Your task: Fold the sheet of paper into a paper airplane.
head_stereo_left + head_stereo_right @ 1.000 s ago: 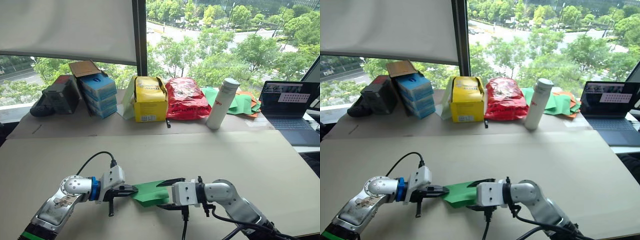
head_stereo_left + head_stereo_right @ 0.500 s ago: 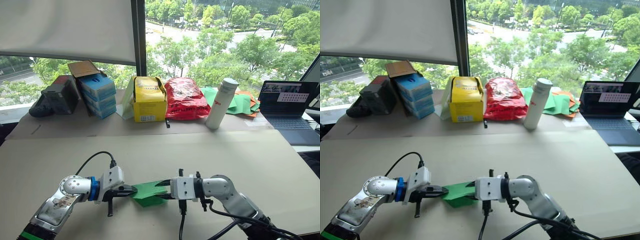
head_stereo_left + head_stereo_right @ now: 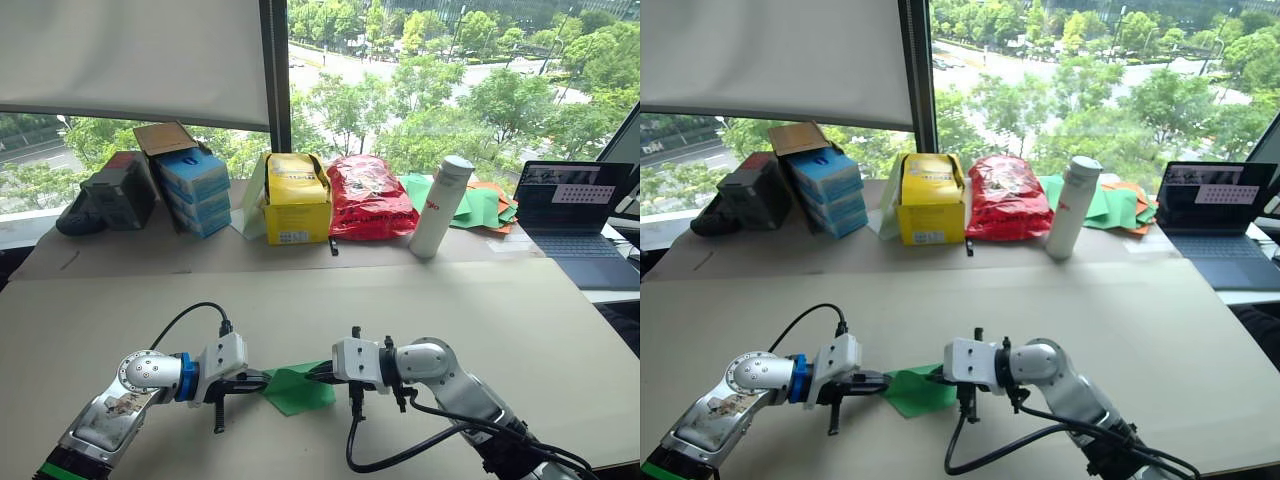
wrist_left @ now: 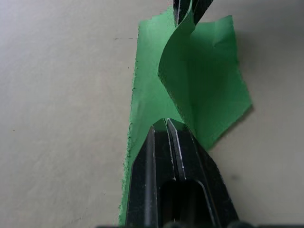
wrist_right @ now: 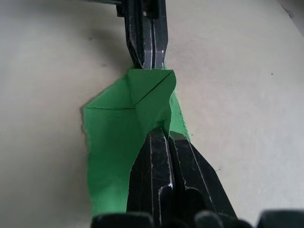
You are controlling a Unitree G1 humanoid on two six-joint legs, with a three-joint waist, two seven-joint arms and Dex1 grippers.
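Left eye view first: the sheet of paper [image 3: 298, 389] is seen on the bench [image 3: 400, 310] near its front edge, pinched from both sides at once. The left end effector [image 3: 262, 381] is clamped onto the sheet's left edge, and the right end effector [image 3: 312, 375] is clamped onto a raised fold at the sheet's right side, so the two are pointed at each other with the green paper between them.

From the left wrist view, the black fingers [image 4: 164, 156] are closed tight on the paper, and a curled flap is lifted off the flat part toward the other end effector. From the right wrist view the same thing is shown from the opposite side, with crease lines visible in the green.

Further back along the window, a yellow box [image 3: 299, 198], a red bag [image 3: 372, 197], a white bottle [image 3: 443, 206] and a heap of green and orange sheets [image 3: 484, 207] are lined up, with a laptop [image 3: 575, 218] off to the right.
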